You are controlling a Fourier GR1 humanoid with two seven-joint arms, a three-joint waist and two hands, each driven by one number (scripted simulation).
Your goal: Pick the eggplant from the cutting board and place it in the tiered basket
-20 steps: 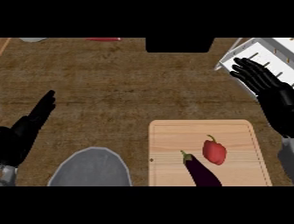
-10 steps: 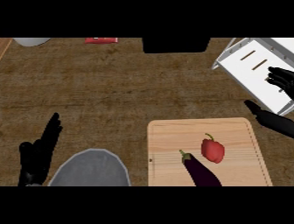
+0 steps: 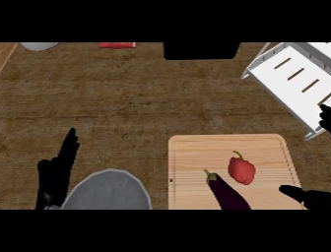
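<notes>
dark wood-grain bench [image 3: 125, 108] fills the view, with a pale wooden cutting board [image 3: 270, 147] lying at the lower right. on the board rest a purple eggplant [image 3: 229, 193], slanting toward the bottom edge, and a red pepper [image 3: 241, 169] just beside it, up and to the right. the white tiered basket [image 3: 299, 74] sits at the upper right, well apart from the eggplant. the right hand [image 3: 319, 198] is spread wide, thumb low by the board's lower right corner and fingers up near the basket's edge, holding nothing. the left hand [image 3: 55, 172] stands at the lower left with straight fingers, just beside a grey plate [image 3: 110, 189]. a red object [image 3: 117, 45] and a pale dish [image 3: 39, 46] show along the far edge.
</notes>
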